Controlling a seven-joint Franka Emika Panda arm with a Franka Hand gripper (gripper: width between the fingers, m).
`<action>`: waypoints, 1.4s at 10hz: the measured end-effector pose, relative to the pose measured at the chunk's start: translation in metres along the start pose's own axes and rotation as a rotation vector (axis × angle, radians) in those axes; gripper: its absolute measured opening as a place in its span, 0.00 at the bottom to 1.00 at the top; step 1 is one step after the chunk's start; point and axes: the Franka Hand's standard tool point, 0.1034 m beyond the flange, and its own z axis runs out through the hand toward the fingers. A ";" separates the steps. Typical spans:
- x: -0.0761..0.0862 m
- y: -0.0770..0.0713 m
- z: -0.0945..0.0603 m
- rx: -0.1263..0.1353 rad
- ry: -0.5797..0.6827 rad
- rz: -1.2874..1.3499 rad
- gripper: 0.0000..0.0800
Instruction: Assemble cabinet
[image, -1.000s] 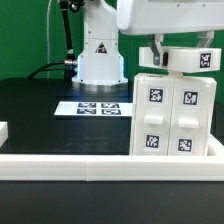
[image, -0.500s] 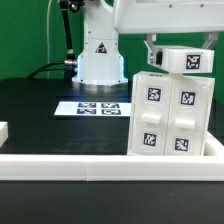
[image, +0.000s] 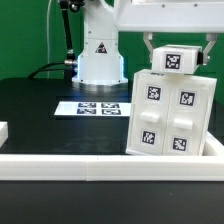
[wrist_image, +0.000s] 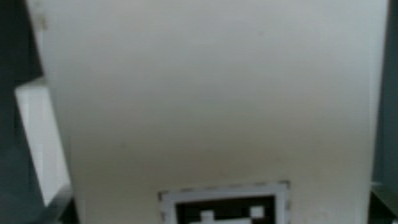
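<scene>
A green backdrop hangs behind the rig, and in front of it a black desk (image: 40, 110) with a raised white rim along its near edge carries everything.

On the exterior view's right, close to that rim, stands the cabinet (image: 172, 115): a tall white box body, tilted a little out of upright, its top leaning toward the exterior view's right. Its face shows 4 square black-and-white tags in 2 columns, with a seam between the columns, so the door pieces look fitted. On top sits a small white tagged panel (image: 176, 60), slewed rather than square to the body. The claw (image: 178, 42) comes down from above onto that panel, 1 light grey finger visible at each end of it; the fingers appear to be pinching it, though the contact itself is too small to be sure of. The wrist view is filled by a blurred white surface with a tag at its edge and tells nothing more of the grip.

Further back lies the marker board (image: 98, 107), flat on the desk, and behind it the white robot base (image: 99, 55) with its triangle sticker.

By my judgement the work is far along: body and front are together, and what is left is to finish turning this top piece where it sits.
</scene>
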 end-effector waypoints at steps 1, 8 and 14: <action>0.000 0.000 0.000 0.000 0.000 0.089 0.71; -0.005 -0.004 0.002 0.010 -0.017 0.737 0.70; -0.009 -0.014 0.000 0.041 -0.072 1.187 0.94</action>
